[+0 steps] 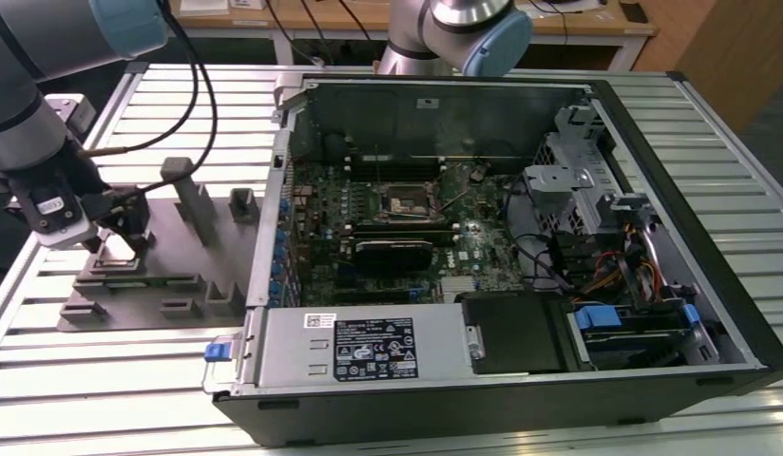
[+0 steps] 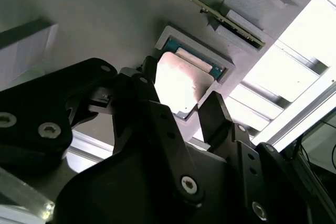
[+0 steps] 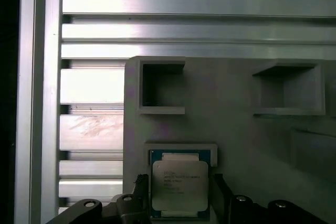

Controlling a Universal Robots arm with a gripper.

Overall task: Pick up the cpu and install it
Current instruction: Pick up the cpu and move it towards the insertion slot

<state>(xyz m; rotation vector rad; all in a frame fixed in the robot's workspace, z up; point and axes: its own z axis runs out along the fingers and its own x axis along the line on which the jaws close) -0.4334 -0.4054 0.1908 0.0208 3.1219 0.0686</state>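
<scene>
Gripper (image 2: 182, 83) open, fingers (image 2: 148, 90) straddling the cpu (image 3: 177, 182) in its tray (image 1: 163, 264) recess, at 9 o'clock from the case (image 1: 493, 410) in the exterior view.

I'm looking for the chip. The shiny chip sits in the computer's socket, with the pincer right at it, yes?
No. The first wrist view shows the cpu lying in a recess of the grey tray, not the socket. The pincer is right at it.
</scene>
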